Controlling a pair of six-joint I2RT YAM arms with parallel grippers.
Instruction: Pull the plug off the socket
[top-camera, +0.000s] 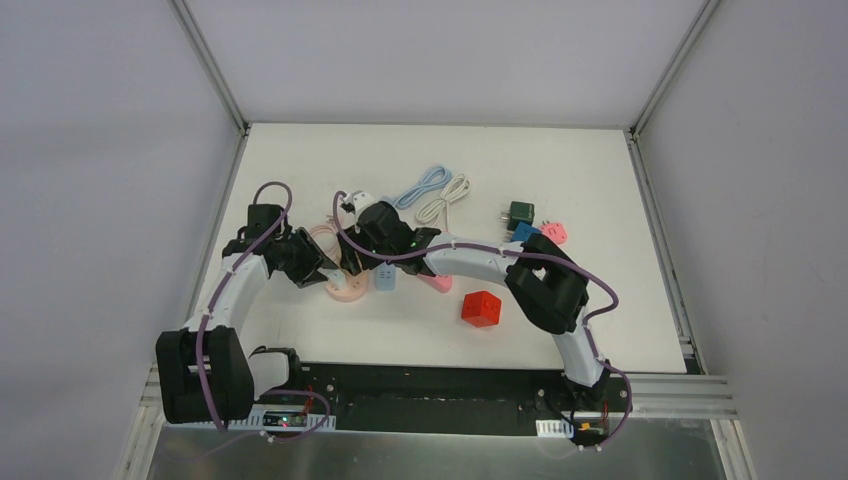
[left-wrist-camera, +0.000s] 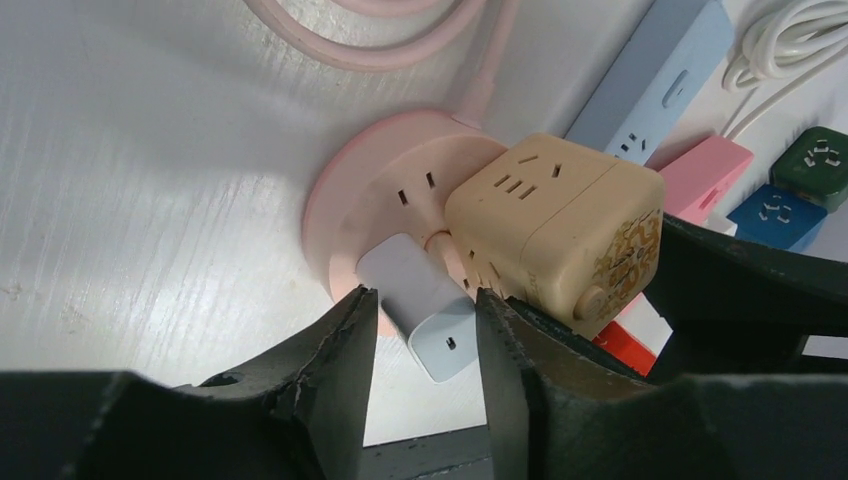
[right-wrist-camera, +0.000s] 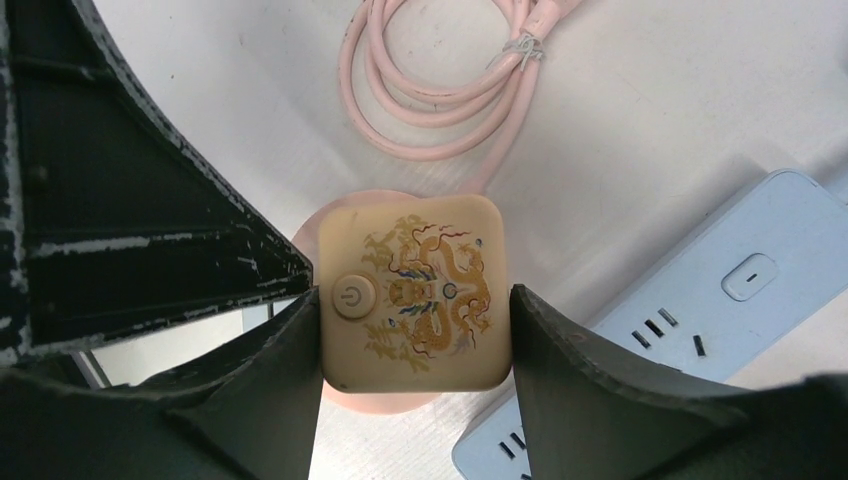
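Left gripper (left-wrist-camera: 422, 298): one; black fingers flank the white slab charger (left-wrist-camera: 425, 315), grip unclear.
Round socket (left-wrist-camera: 370, 200): one smooth pink disc, coiled cord (left-wrist-camera: 375, 57).
Cube plug (right-wrist-camera: 410, 250): one, beige, dragon-printed, seated on socket.
Right gripper (right-wrist-camera: 415, 298): clamped on cube plug.

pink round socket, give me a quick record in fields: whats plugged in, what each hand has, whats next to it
socket: pink round socket, its pink cable coiled beside it
plugged in: beige cube adapter and white charger, both in the socket
left hand: fingers open at the white charger's sides
right hand: fingers closed on the beige cube adapter's sides
beside it: blue power strip, close on one side
task state: nothing pulled out yet
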